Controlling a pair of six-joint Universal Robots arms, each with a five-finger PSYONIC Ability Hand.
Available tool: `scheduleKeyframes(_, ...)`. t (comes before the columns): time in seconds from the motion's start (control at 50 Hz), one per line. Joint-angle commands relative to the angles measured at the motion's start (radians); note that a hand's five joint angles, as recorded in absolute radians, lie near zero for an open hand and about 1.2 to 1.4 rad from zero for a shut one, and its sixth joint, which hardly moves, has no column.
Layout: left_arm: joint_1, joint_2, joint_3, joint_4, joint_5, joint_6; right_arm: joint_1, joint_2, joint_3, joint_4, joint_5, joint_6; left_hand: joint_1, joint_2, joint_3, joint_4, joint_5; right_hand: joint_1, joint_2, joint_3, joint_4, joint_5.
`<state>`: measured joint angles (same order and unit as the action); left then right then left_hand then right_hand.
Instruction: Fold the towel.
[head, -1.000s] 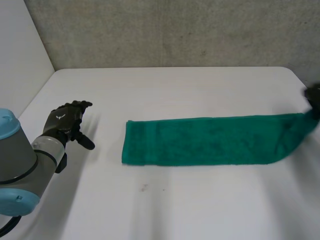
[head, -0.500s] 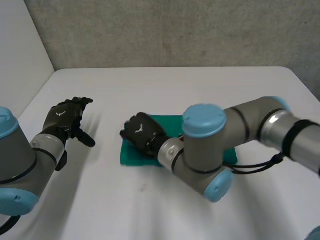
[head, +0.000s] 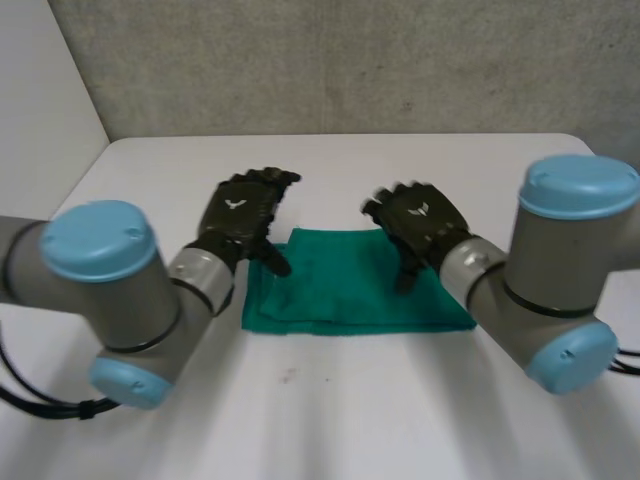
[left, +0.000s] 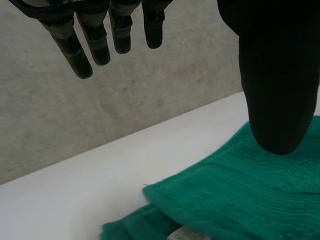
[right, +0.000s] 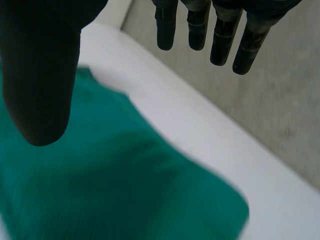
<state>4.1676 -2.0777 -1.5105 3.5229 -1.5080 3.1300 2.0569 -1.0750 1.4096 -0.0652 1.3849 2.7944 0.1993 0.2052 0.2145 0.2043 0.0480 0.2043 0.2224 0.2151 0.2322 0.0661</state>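
Note:
A green towel (head: 350, 290) lies folded into a short rectangle in the middle of the white table (head: 330, 410). My left hand (head: 243, 212) hovers over its left end, fingers straight, thumb pointing down at the cloth. My right hand (head: 420, 226) hovers over the right half, also open and holding nothing. In the left wrist view the towel's layered corner (left: 165, 215) lies below my thumb (left: 280, 85) and straight fingers (left: 95, 35). Under the spread thumb (right: 40, 75) and fingers (right: 220, 35) of my right hand lies the towel (right: 100, 200), seen in the right wrist view.
A grey wall (head: 340, 65) runs behind the table's far edge. A white panel (head: 40, 110) stands at the left. A small dark speck (head: 287, 376) marks the table in front of the towel.
The long towel has been folded in half from right to left. My right hand let go of the cloth and drew back to the right; my left hand moved in over the towel's left end.

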Motion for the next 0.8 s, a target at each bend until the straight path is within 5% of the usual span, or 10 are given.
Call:
scheduleKeyframes(0.02, -0.020, -0.169, 0.162, -0.013, -0.005, 0.009, -0.095, 0.007, 0.127, -0.021, -0.015, -0.010, 0.111, 0.105, 0.096, 0.106, 0.088, 0.183, 0.164, 0.172, 0.155, 0.146)
scheduleKeyframes(0.34, -0.006, -0.213, 0.118, -0.113, -0.041, 0.050, -0.190, 0.067, 0.181, -0.085, -0.013, -0.021, 0.149, 0.143, 0.134, 0.144, 0.126, 0.520, 0.502, 0.510, 0.493, 0.484)
scheduleKeyframes(0.56, -0.020, -0.165, 0.053, -0.137, -0.136, 0.087, -0.234, 0.067, 0.203, -0.085, -0.009, -0.039, 0.096, 0.091, 0.081, 0.091, 0.073, 1.191, 1.172, 1.180, 1.163, 1.154)
scheduleKeyframes(0.8, -0.015, 0.020, -0.059, -0.139, -0.149, 0.079, -0.248, 0.017, 0.175, -0.079, 0.002, -0.208, 0.029, 0.023, 0.014, 0.024, 0.006, 1.192, 1.174, 1.181, 1.164, 1.156)
